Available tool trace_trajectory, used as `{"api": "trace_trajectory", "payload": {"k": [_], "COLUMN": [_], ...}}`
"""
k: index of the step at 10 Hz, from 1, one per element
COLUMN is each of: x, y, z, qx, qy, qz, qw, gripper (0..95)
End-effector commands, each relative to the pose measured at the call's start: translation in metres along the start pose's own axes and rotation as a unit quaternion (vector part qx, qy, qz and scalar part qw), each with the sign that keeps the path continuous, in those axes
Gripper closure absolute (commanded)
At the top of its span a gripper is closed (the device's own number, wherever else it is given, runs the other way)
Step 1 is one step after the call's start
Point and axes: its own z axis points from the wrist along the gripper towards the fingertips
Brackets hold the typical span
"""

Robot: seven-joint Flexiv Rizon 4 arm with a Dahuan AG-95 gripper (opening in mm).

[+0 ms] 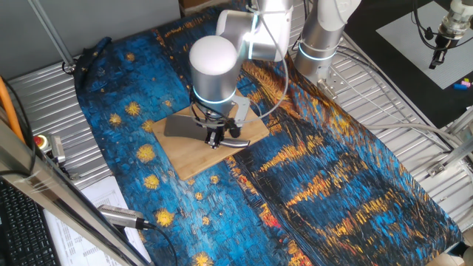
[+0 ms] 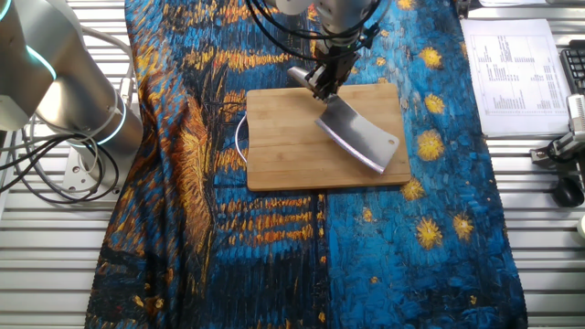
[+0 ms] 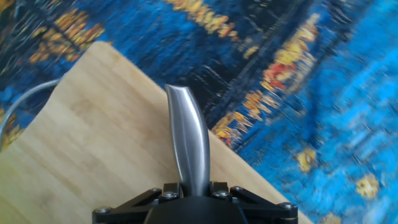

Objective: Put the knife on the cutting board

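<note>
In one fixed view the tool (image 1: 216, 137) pinches the handle of the knife (image 1: 185, 127) above the board (image 1: 194, 159). The other fixed view shows the blade running diagonally across the board, apparently flat. In the hand view the handle juts past the board's edge.

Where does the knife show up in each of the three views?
One fixed view: the knife lies on the cutting board, centre-left, partly hidden behind the gripper.
The other fixed view: upper centre, broad blade slanting toward the board's right edge, handle under the gripper.
Hand view: only the shiny handle, centre, running up from the gripper.
Shared landmark: the cutting board.
</note>
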Motion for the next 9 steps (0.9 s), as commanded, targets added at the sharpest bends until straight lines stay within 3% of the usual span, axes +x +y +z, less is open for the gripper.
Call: {"api": "trace_trajectory", "payload": {"k": [1, 5, 9], "x": [0.0, 0.005, 0.015], "y": [0.008, 0.014, 0.01], "z": [-0.001, 0.003, 0.001], "qx": [0.005, 0.014, 0.015], "qy": [0.006, 0.018, -0.001], "qz": [-0.039, -0.049, -0.054], "qw": [0.9992, 0.9986, 0.9984], "gripper": [95.0, 95.0, 95.0]}}
